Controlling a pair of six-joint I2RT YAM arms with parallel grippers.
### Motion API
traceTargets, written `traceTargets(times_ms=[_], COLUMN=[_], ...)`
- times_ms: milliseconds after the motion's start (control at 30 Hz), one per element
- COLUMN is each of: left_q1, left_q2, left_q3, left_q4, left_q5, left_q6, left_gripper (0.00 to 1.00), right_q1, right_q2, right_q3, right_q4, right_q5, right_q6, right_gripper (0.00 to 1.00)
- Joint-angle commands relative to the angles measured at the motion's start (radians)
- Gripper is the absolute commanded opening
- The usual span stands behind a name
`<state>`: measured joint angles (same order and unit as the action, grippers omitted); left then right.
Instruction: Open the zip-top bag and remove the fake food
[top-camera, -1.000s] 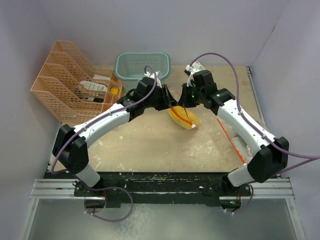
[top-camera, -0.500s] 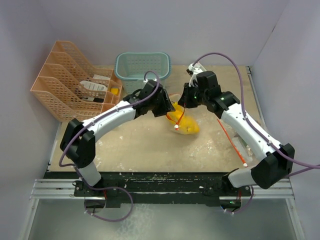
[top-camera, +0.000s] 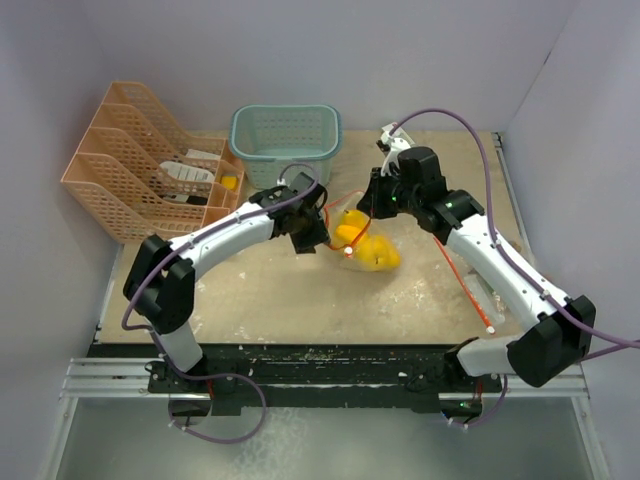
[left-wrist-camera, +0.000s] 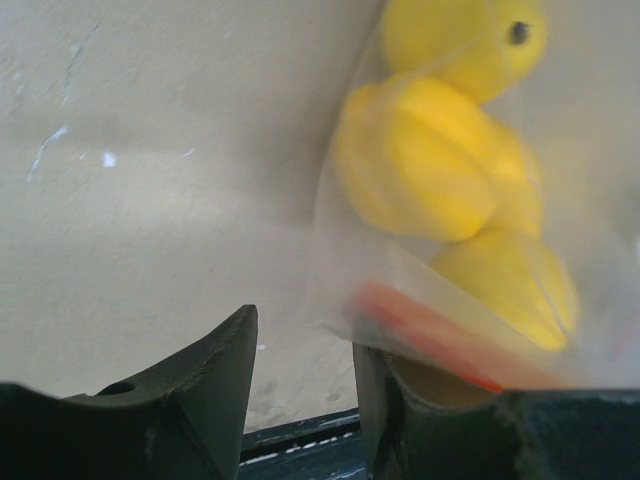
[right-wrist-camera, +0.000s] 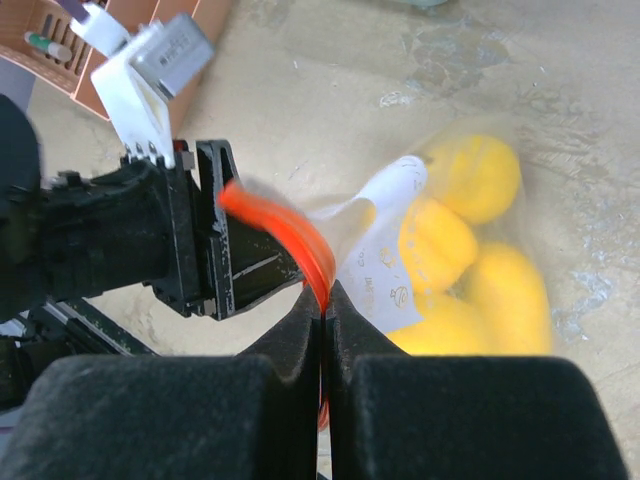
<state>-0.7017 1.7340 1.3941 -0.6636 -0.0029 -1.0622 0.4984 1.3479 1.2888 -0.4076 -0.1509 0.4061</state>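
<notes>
The left gripper's (left-wrist-camera: 303, 335) two dark fingers (left-wrist-camera: 200, 390) stood apart at the bottom, and the sandy table (left-wrist-camera: 150, 180) showed in the gap. A clear bag (left-wrist-camera: 340, 270) lay on the table. Shiny yellow toy fruits (left-wrist-camera: 430, 160) sat packed inside it. The bag's red strip (left-wrist-camera: 420, 335) lay across the finger nearer the bag.

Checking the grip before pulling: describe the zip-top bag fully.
The zip-top bag is clear thin plastic with an orange-red zip strip at its mouth and a white printed patch. Yellow fake food fills its lower end, near the table. The right tool is shut on the strip, holding it up; the left tool is open, the strip lying against one finger.
</notes>
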Motion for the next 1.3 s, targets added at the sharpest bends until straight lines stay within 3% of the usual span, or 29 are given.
traceTargets(times_ms=[0, 300, 633, 800, 1067, 1267], left_q1=[-0.002, -0.010, -0.090, -0.110, -0.109, -0.108], left_q2=[-0.056, -0.132, -0.144, -0.133, 0.014, 0.113], left_q3=[-0.060, -0.053, 0.216, 0.194, 0.250, 0.317], left_q4=[-0.077, -0.113, -0.229, -0.101, 0.036, 0.051], left_q5=[-0.020, -0.042, -0.057, -0.009, 0.035, 0.025], left_q6=[-0.070, -0.065, -0.002, 0.001, 0.085, 0.142], left_gripper=[0.46, 0.46, 0.40, 0.25, 0.14, 0.15], right_q1=[0.002, 0.003, 0.003, 0.003, 0.002, 0.003], right_q2=[-0.044, -0.049, -0.026, -0.030, -0.061, -0.113], right_q3=[0.007, -0.022, -0.019, -0.013, -0.027, -0.082], right_q4=[0.049, 0.072, 0.075, 0.073, 0.069, 0.102], right_q5=[0.000, 0.010, -0.012, -0.013, -0.049, -0.097], right_q6=[-0.016, -0.020, -0.021, -0.017, -0.015, -0.001], right_gripper=[0.00, 0.00, 0.00, 0.00, 0.00, 0.00])
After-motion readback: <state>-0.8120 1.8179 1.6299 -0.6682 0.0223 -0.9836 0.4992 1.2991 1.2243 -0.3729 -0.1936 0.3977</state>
